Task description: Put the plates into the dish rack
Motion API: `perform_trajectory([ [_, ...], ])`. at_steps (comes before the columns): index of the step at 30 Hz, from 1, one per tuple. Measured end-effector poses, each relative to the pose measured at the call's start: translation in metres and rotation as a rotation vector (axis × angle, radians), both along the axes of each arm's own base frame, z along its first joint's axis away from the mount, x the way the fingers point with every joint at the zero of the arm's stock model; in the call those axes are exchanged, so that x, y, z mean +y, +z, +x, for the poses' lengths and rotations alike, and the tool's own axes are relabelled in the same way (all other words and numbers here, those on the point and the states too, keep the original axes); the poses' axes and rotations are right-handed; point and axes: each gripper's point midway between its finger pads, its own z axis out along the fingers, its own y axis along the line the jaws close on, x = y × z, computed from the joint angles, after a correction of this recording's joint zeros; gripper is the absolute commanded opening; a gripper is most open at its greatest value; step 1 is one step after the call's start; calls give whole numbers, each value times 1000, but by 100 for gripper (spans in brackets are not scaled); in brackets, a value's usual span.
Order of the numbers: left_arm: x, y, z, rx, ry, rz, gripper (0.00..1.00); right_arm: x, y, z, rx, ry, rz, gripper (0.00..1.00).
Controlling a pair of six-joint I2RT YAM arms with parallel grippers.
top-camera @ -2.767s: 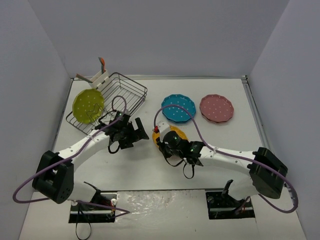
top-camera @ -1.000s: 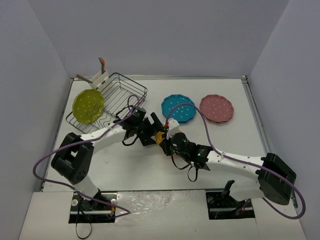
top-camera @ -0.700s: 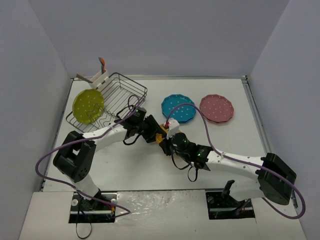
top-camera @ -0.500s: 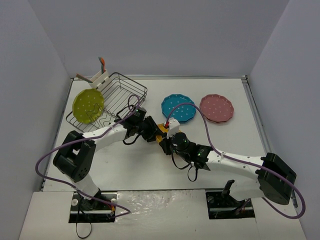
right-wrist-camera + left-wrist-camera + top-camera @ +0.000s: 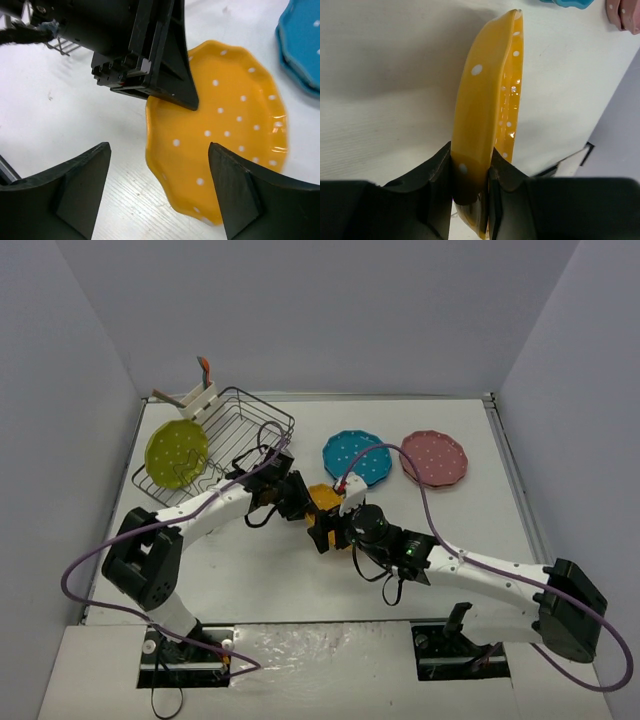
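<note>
An orange dotted plate (image 5: 322,498) is held off the table, tilted on edge, between the two arms. My left gripper (image 5: 300,502) is shut on its rim; in the left wrist view the plate (image 5: 487,100) is pinched between the fingers of that gripper (image 5: 471,180). My right gripper (image 5: 331,524) is open, and in its wrist view its jaws (image 5: 160,150) stand wide on either side of the plate (image 5: 225,125) without touching it. A yellow-green plate (image 5: 177,452) stands in the dish rack (image 5: 250,425). The teal plate (image 5: 357,455) and pink plate (image 5: 433,457) lie flat on the table.
A white utensil caddy (image 5: 190,397) sits at the rack's far left corner. The left arm's purple cable (image 5: 262,440) loops beside the rack. The teal plate (image 5: 302,45) lies close behind the orange one. Grey walls enclose the table on three sides.
The left gripper reached the orange plate and shut on its rim. The right gripper, which had been holding the plate, opened and let go.
</note>
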Motion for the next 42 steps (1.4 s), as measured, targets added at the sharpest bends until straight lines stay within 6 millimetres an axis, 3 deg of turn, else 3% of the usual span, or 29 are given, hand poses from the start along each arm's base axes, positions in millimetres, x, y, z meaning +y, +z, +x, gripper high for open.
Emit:
perform_trajectory([
  [5,19,21,0,-97,-55,107,0,-5,49,-2,-57,-3,70,95],
  [8,30,45,2,-191,-107,163,0,-14,80,-3,-98,-22,105,99],
  [14,55,115,10,-442,-217,282,0,-41,124,-8,-165,-76,158,99],
  [20,100,199,20,-727,-282,415,0,-62,148,-10,-210,-130,190,99],
  [24,155,233,38,-829,-241,502,0,-67,147,-8,-218,-147,170,100],
  [28,209,243,54,-887,-287,713,0,-65,136,-3,-207,-155,127,100],
  [36,263,238,75,-919,-516,931,0,-58,108,11,-159,-151,51,100],
  [42,310,217,101,-858,-563,1021,0,-45,81,23,-92,-104,19,100],
])
